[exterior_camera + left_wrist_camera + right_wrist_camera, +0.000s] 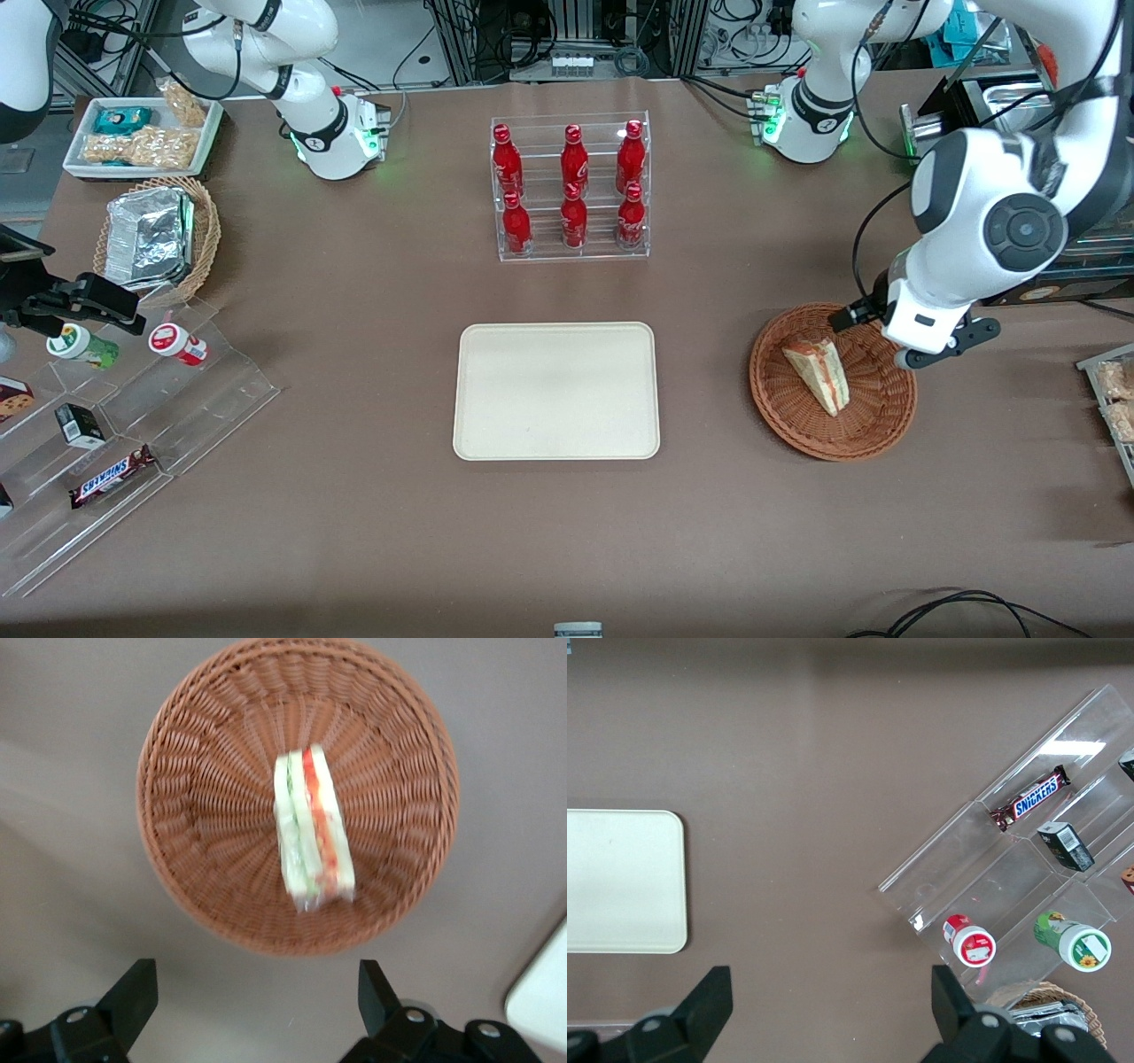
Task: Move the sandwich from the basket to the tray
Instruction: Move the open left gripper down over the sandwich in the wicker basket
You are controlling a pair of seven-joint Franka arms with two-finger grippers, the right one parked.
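The sandwich (819, 372) (312, 828), a white-bread wedge with red and green filling, lies on its side in the round reddish-brown wicker basket (784, 421) (190, 797). My left gripper (926, 347) (257, 981) hangs above the basket's rim on the side toward the working arm's end of the table. It is open and holds nothing; in the wrist view its black fingertips (135, 985) stand over bare table just outside the basket. The cream rectangular tray (556, 390) (542, 997) lies flat mid-table, beside the basket, with nothing on it.
A clear rack of red bottles (571, 190) stands farther from the front camera than the tray. Toward the parked arm's end are a stepped acrylic shelf with snacks (133, 416), a tan basket with a foil container (155, 235) and a white snack tray (142, 133).
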